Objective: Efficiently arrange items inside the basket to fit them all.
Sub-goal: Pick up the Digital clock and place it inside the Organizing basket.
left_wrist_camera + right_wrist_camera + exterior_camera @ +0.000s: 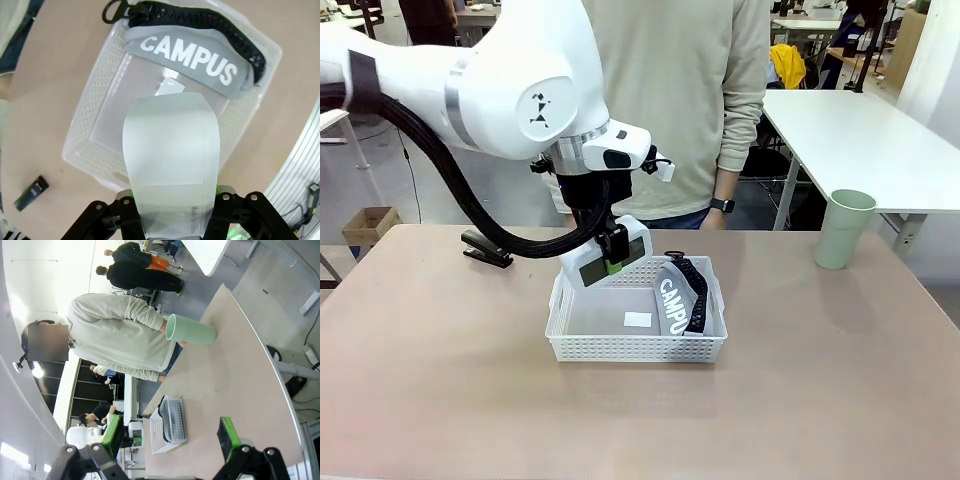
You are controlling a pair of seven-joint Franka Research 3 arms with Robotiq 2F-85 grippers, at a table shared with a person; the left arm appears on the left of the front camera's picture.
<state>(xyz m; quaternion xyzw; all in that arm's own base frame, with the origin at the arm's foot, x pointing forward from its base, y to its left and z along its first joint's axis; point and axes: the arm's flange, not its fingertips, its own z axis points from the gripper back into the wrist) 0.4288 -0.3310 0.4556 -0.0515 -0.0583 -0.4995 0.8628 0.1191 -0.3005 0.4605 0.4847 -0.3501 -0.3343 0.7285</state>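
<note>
Device over the basket, held in my left fingers

My left fingers (612,262) are clamped on the white device (170,145), tilted above the basket (635,350). Its long axis runs out along my fingers toward the CAMPUS pouch (190,60), which lies against the right wall. The bare floor is straight below. My right fingers (171,440) stand apart and empty, nearer the green cup (843,228). The stapler (485,250) waits on the worktop (440,400).

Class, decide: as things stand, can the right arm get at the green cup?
Probably yes. The cup stands alone at the right side of the table with nothing beside it. The right end effector is open and empty, with bare table between them.
</note>
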